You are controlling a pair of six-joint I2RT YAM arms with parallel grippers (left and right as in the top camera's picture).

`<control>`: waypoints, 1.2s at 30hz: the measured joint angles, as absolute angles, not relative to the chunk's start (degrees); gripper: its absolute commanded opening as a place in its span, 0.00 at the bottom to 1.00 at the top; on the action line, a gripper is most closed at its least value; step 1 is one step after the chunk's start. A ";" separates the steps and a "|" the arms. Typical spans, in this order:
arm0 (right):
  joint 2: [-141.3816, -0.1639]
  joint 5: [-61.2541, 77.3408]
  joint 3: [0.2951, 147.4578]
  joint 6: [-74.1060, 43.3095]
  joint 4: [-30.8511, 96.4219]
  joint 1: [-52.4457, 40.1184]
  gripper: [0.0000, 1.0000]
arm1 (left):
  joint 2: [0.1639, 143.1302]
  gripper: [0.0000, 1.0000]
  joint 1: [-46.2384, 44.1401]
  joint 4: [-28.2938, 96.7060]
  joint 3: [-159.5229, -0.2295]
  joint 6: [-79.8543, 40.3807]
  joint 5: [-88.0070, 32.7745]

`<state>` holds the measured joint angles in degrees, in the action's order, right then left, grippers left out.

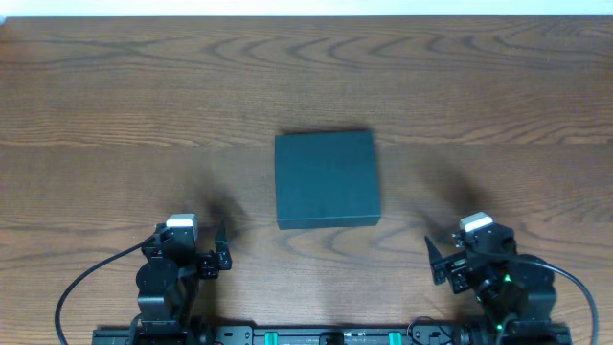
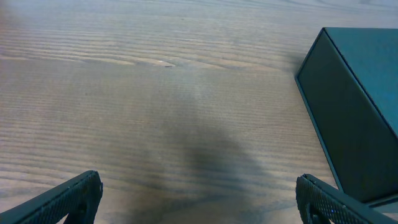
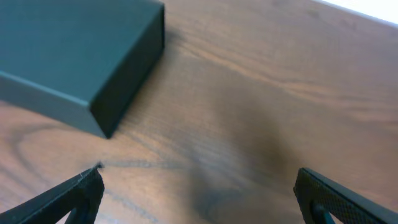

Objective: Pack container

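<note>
The matte dark teal square cardboard box (image 1: 327, 179) lies closed on the bench (image 1: 115, 96). The left claw (image 1: 221, 251) and the right claw (image 1: 438, 262), both spread apart and empty, flank its near side. One should steady it while the other opens it.

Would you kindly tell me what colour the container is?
The container is matte dark teal.

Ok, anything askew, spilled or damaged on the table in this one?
Nothing stands out. The dark teal container lies closed and flat on the table, no dents or spills visible. The left gripper and right gripper are open and apart from it.
</note>
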<state>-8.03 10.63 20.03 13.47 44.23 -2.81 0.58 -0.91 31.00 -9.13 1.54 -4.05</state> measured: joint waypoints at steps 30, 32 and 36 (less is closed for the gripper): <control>-0.93 5.48 9.30 -3.29 37.69 -2.70 0.99 | 0.58 0.99 -0.91 31.00 -9.13 1.54 -4.05; -0.93 5.48 9.30 -3.31 37.69 -2.70 0.99 | 0.58 0.99 -0.91 31.00 -9.13 1.54 -4.05; -0.93 5.48 9.30 -3.46 37.69 -2.70 0.99 | 0.58 0.99 -0.91 31.00 -9.13 1.54 -4.05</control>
<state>-0.93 5.48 9.30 -3.46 37.69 -2.70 0.58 -0.91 31.00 -9.13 1.54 -4.05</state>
